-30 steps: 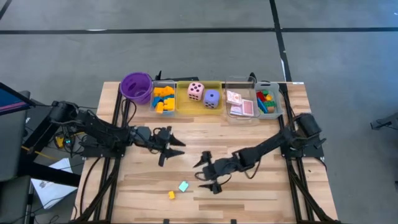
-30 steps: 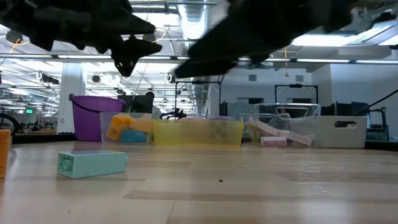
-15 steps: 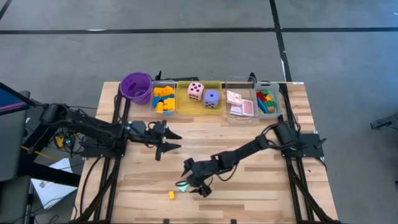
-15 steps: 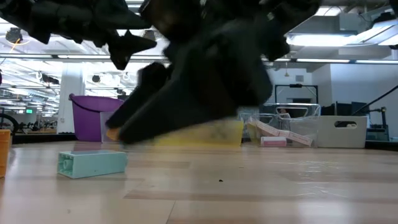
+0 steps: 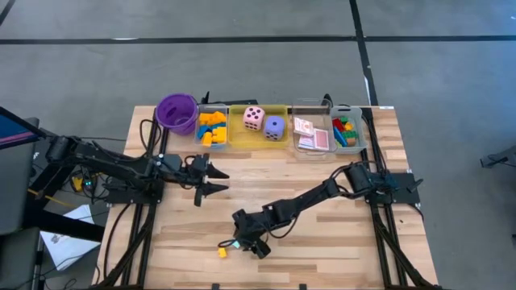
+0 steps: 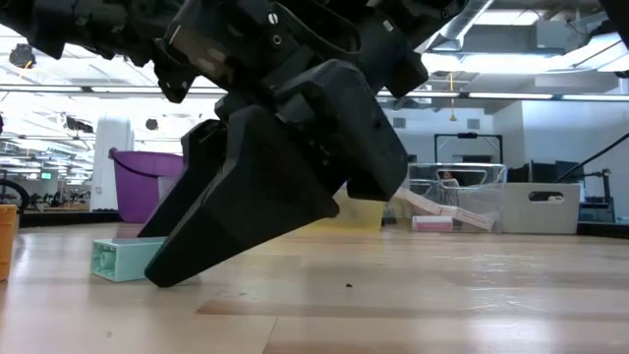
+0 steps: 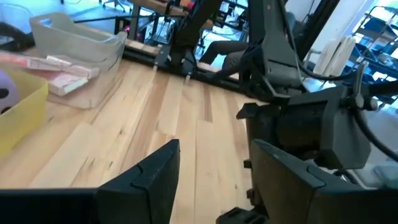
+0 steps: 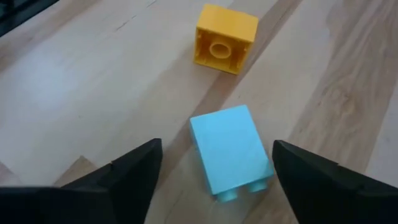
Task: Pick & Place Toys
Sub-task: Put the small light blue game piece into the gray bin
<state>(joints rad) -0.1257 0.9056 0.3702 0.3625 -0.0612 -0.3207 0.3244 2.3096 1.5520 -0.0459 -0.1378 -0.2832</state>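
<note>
Sorting mostly done: trays along the table's top edge hold blocks, dice, cards. Left: cyan block and yellow block, loose at lower centre. Right gripper straddles the cyan one, fingers open, no grip yet. Left gripper hovers mid-left, half open, empty. Low view mostly blocked by the right gripper, cyan block half hidden

Left gripper, dark fingers parted. Wooden table. Clear tray holding pink playing cards; yellow tray corner beside it. Right arm close ahead.
</note>
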